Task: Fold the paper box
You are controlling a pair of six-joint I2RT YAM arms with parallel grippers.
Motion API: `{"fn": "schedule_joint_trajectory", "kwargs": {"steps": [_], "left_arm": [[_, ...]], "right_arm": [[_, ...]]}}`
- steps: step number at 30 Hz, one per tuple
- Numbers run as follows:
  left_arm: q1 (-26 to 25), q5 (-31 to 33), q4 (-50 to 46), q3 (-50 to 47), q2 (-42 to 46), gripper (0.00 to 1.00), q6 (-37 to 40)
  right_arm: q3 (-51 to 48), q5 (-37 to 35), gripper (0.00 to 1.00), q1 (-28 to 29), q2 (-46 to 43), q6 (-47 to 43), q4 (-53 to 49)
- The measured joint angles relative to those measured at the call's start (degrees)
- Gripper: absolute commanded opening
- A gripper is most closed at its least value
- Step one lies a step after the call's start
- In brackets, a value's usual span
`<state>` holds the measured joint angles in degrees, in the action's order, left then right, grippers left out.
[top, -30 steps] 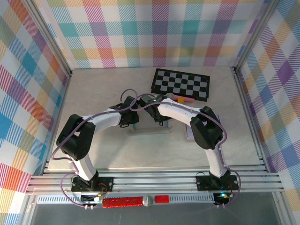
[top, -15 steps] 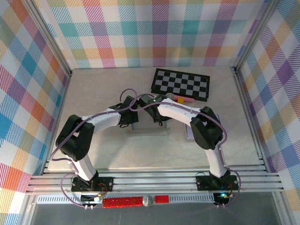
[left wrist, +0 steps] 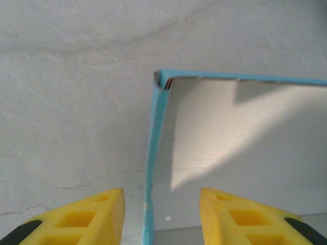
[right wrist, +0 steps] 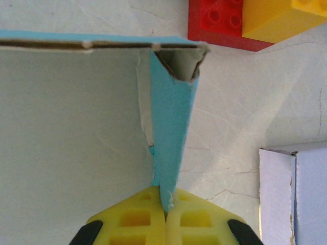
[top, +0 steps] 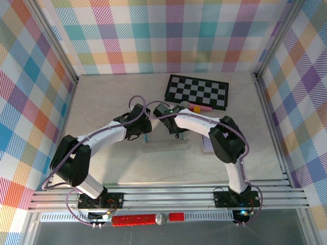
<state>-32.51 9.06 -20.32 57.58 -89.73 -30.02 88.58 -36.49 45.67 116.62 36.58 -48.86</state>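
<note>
The blue paper box (left wrist: 230,132) has one side wall running between the spread fingers of the left gripper (left wrist: 161,204) and its opposite wall pinched in the right gripper (right wrist: 166,204). Ahead-right of the right gripper a red plastic brick (right wrist: 214,25) touches a yellow plastic brick (right wrist: 276,15); a lavender cardboard box (right wrist: 301,189) lies just right

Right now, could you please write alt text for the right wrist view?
The right gripper pinches a blue wall of the paper box. A red brick and a yellow brick lie top right, a lavender box lower right.
</note>
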Motion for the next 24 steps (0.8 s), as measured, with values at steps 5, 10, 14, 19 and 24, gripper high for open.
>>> {"fn": "schedule_joint_trajectory", "kwargs": {"steps": [5,10,14,19,24], "left_arm": [[0.00,-0.46,-1.01,0.00,0.02,0.41,-0.24],[0.04,0.04,-2.54,0.00,0.66,0.41,-0.68],[1.03,1.03,-4.72,0.02,3.34,0.41,-1.46],[4.96,1.07,-7.69,0.11,8.44,0.40,-3.02],[11.30,-0.02,-10.62,0.35,12.94,0.39,-4.31]], "right_arm": [[0.44,-0.31,0.00,-1.11,0.52,-0.04,-1.38],[8.09,-1.75,0.00,-1.40,6.32,2.21,-9.20],[13.94,-1.77,0.00,-1.42,10.34,5.27,-15.10],[18.03,2.64,0.00,-2.05,12.48,9.42,-20.57],[21.20,10.19,0.00,-4.37,14.03,15.61,-25.42]]}}
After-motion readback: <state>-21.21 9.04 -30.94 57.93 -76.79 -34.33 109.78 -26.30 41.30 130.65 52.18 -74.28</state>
